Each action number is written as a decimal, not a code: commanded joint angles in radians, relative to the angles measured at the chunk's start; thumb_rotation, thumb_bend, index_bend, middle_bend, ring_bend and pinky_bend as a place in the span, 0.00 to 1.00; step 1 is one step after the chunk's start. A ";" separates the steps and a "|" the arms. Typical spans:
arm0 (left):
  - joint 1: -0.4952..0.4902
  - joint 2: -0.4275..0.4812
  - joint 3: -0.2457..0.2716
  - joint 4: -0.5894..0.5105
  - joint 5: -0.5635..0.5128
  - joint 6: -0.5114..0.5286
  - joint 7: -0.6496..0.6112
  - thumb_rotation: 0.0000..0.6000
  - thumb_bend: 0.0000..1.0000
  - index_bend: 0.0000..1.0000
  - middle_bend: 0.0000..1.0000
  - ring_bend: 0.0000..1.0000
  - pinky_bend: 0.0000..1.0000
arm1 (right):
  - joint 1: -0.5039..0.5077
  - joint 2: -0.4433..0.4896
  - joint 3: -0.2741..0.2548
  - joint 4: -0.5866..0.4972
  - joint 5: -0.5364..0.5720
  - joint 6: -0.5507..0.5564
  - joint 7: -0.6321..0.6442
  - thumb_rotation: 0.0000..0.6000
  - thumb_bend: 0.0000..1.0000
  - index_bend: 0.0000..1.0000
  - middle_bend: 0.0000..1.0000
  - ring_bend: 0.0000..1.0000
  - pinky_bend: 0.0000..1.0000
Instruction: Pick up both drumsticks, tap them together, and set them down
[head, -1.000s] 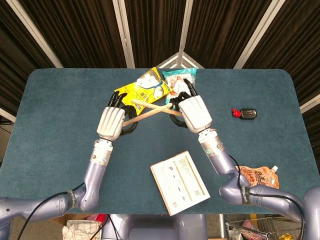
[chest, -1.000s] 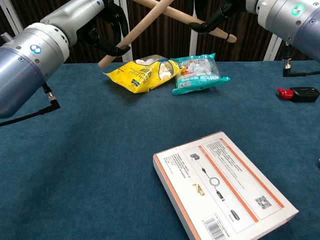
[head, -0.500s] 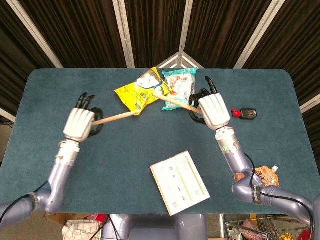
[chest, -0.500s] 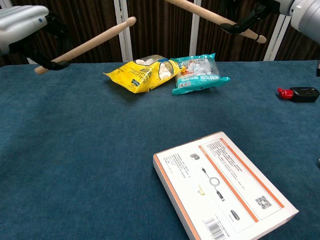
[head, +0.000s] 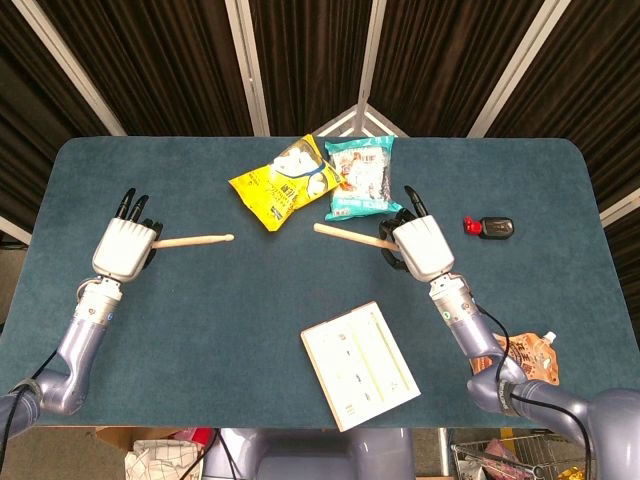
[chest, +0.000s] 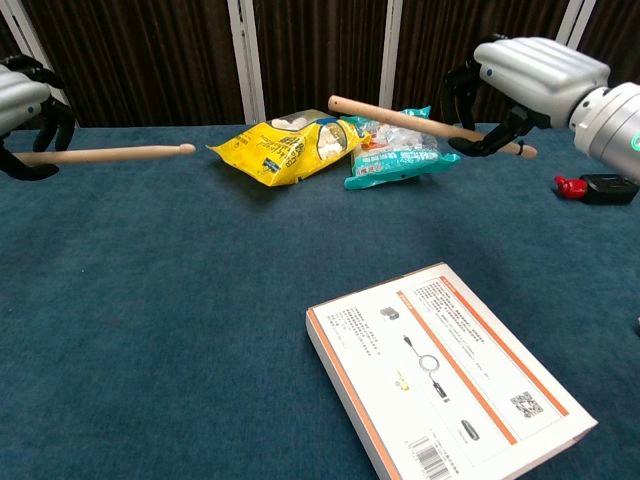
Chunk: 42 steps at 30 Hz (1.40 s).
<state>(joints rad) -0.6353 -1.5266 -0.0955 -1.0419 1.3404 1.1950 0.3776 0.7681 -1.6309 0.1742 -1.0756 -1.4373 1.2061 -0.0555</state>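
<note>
Gripping a drumstick each, both hands sit well apart over the desk (head: 120, 330), which has a dark teal, felt-like top w/ rounded corners. Left hand (head: 123, 246), white-shelled w/ black fingers curled round the butt end, holds the left drumstick (head: 195, 240) — smooth pale wood, slim, tapering to a small rounded tip that points toward desk centre. In chest view this stick (chest: 110, 154) lies roughly level above the desk surface. Right hand (head: 422, 246) has its fingers wrapped round the right drumstick (head: 345, 234), same light wood, near its thinner end; butt aims left, ending just below the teal packet (head: 360, 178). From chest view the right hand (chest: 520, 85) shows palm-down, knuckles up, stick (chest: 400, 118) tilted slightly and clear of the desk. Whether either stick touches the felt: can't tell from head view.

Other items: crinkly yellow snack bag (head: 282, 183) touching the teal packet at the far middle; flat white box (head: 358, 364) w/ orange edging and printed diagrams, near front; small black gadget w/ red end (head: 488, 227) at right; orange pouch (head: 520, 352) at the front-right edge.
</note>
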 joint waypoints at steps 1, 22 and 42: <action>-0.011 -0.058 0.032 0.107 0.031 -0.056 -0.055 1.00 0.54 0.70 0.62 0.12 0.00 | -0.001 -0.058 -0.023 0.082 -0.013 -0.014 -0.005 1.00 0.55 0.75 0.64 0.39 0.04; -0.032 -0.315 0.081 0.604 0.102 -0.206 -0.386 1.00 0.55 0.63 0.55 0.09 0.00 | -0.002 -0.261 -0.046 0.423 -0.019 -0.071 0.087 1.00 0.55 0.75 0.64 0.39 0.04; 0.033 -0.122 -0.015 0.298 -0.001 -0.206 -0.279 1.00 0.54 0.30 0.24 0.00 0.00 | 0.007 -0.308 -0.041 0.498 -0.014 -0.118 0.106 1.00 0.55 0.75 0.64 0.39 0.04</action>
<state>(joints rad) -0.6289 -1.7301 -0.0910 -0.6311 1.3623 0.9666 0.0774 0.7775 -1.9347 0.1351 -0.5835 -1.4520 1.0915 0.0470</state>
